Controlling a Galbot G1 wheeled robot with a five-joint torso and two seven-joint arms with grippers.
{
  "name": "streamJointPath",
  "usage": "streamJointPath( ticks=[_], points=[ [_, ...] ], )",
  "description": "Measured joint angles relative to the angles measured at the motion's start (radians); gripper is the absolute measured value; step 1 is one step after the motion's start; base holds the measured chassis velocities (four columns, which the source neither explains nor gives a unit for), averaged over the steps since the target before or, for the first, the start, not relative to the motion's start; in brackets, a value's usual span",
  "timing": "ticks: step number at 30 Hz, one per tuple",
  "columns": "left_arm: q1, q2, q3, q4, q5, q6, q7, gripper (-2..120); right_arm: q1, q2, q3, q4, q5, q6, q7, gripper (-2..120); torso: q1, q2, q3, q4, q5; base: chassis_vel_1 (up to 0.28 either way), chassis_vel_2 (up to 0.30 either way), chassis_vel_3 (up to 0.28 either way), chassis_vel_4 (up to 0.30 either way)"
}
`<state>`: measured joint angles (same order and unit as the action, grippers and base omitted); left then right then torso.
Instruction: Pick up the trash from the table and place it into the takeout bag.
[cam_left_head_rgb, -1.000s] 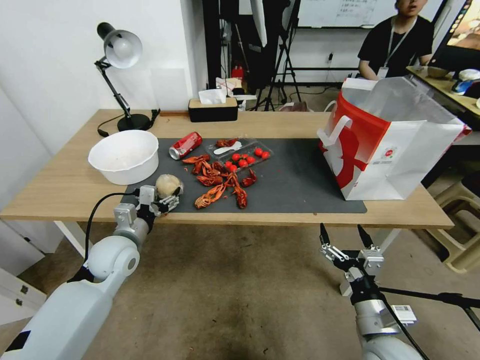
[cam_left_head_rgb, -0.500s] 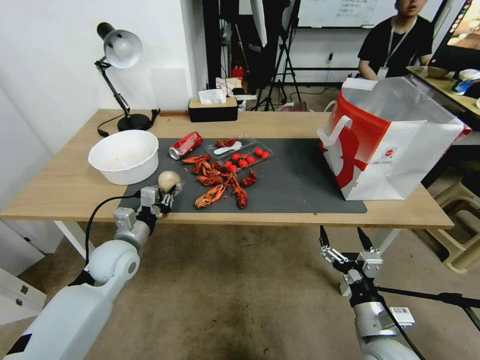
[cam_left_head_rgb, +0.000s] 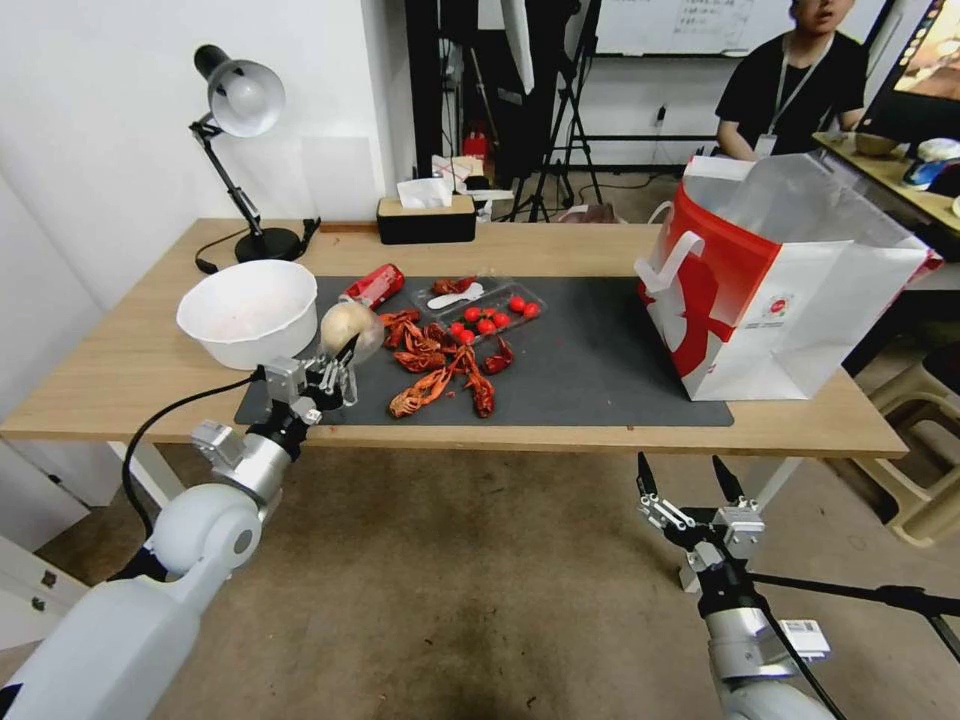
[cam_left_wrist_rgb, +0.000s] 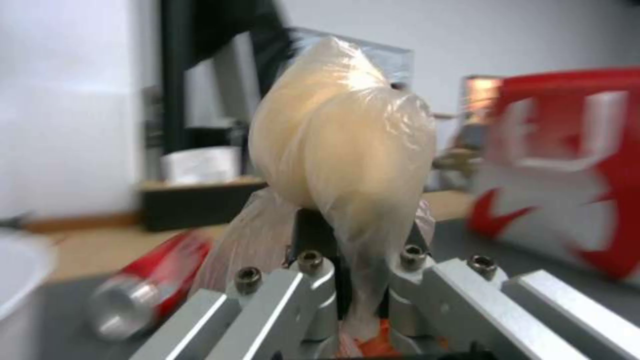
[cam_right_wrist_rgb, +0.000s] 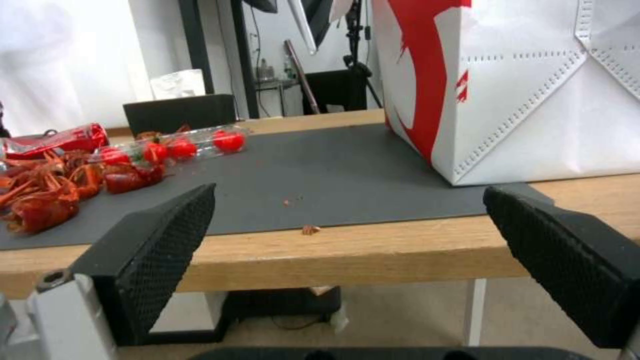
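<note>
While the right gripper (cam_left_head_rgb: 690, 480) hangs below the table edge at the lower right of the head view, its two black fingers spread wide and holding nothing, the left gripper (cam_left_head_rgb: 335, 372) at centre left is pinched on one small clear bag with a pale lump (cam_left_head_rgb: 345, 325), raised clear of the dark grey mat (cam_left_head_rgb: 590, 370). The left wrist view shows the bag's twisted neck (cam_left_wrist_rgb: 363, 280) caught between the metal fingers, the lump standing above them. One table (cam_left_head_rgb: 100, 380) carries, nearest its front edge, a loose heap of red crayfish shells (cam_left_head_rgb: 440, 365); their number cannot be made out. One white round bowl (cam_left_head_rgb: 250, 312) sits just beside the held bag. Behind the shells lies one clear tray (cam_left_head_rgb: 480, 305) holding about seven red tomatoes and a white spoon. One red soda can (cam_left_head_rgb: 372, 285) lies on its side, partly hidden by the bag; its lettering is unreadable. One red-and-white takeout bag (cam_left_head_rgb: 770, 290) stands upright at the right end of the mat, bearing a small round logo too small to read. One black tissue box (cam_left_head_rgb: 425, 220) and one desk lamp (cam_left_head_rgb: 240, 100) stand at the far edge.
</note>
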<state>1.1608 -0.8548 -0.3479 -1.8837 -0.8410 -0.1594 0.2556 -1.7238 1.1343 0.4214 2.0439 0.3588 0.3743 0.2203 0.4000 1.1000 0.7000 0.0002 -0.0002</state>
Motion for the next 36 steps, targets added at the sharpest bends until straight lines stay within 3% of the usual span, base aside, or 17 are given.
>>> streamJointPath(
  ticks=[1, 4, 7, 14, 17, 18, 20, 26, 36],
  points=[
    [0.000, 0.000, 0.000, 0.000, 0.000, 0.000, 0.000, 3, 0.000, 0.000, 0.000, 0.000, 0.000, 0.000, 0.000, 100, 0.000, 0.000, 0.000, 0.0000, 0.0000, 0.000, 0.000, 0.000, 0.000],
    [-0.082, 0.028, 0.022, 0.023, -0.057, -0.004, 0.116, 3, -0.005, -0.004, -0.003, 0.010, -0.009, -0.002, 0.000, 100, 0.000, 0.000, 0.000, -0.0003, 0.0000, 0.000, 0.000, 0.000, 0.000],
    [-0.162, 0.048, 0.060, 0.039, -0.085, -0.003, 0.153, 3, -0.007, 0.000, -0.008, 0.024, -0.020, -0.011, 0.002, 100, 0.000, 0.000, 0.000, -0.0002, 0.0002, 0.000, 0.000, 0.000, 0.000],
    [-0.303, 0.057, 0.165, 0.076, -0.115, 0.007, 0.181, 3, -0.021, 0.007, -0.009, 0.042, -0.046, -0.017, 0.009, 100, 0.000, 0.000, 0.000, -0.0002, 0.0002, 0.000, 0.000, 0.000, 0.000],
    [-0.412, 0.035, 0.275, 0.116, -0.124, 0.015, 0.186, 3, -0.040, 0.011, -0.004, 0.056, -0.061, -0.018, 0.013, 100, 0.000, 0.000, 0.000, -0.0003, 0.0001, 0.000, 0.000, 0.000, 0.000],
    [-0.412, 0.035, 0.275, 0.116, -0.124, 0.015, 0.186, 3, -0.040, 0.011, -0.004, 0.056, -0.061, -0.018, 0.013, 100, 0.000, 0.000, 0.000, -0.0003, 0.0001, 0.000, 0.000, 0.000, 0.000],
    [-0.512, 0.005, 0.376, 0.162, -0.126, 0.017, 0.185, 3, -0.053, 0.017, 0.000, 0.061, -0.070, -0.018, 0.014, 100, 0.000, 0.000, 0.000, -0.0002, 0.0001, 0.000, 0.000, 0.000, 0.000],
    [-0.638, -0.054, 0.467, 0.234, -0.135, 0.021, 0.180, 3, -0.062, 0.029, 0.001, 0.062, -0.081, -0.018, 0.015, 100, 0.000, 0.000, 0.000, -0.0002, 0.0002, 0.000, 0.000, 0.000, 0.000],
    [-0.949, -0.302, 0.663, 0.452, -0.139, 0.022, 0.177, 2, -0.064, 0.051, 0.004, 0.048, -0.094, -0.021, 0.021, 100, 0.000, 0.000, 0.000, -0.0009, 0.0006, 0.000, 0.000, 0.000, 0.000]
  ],
)
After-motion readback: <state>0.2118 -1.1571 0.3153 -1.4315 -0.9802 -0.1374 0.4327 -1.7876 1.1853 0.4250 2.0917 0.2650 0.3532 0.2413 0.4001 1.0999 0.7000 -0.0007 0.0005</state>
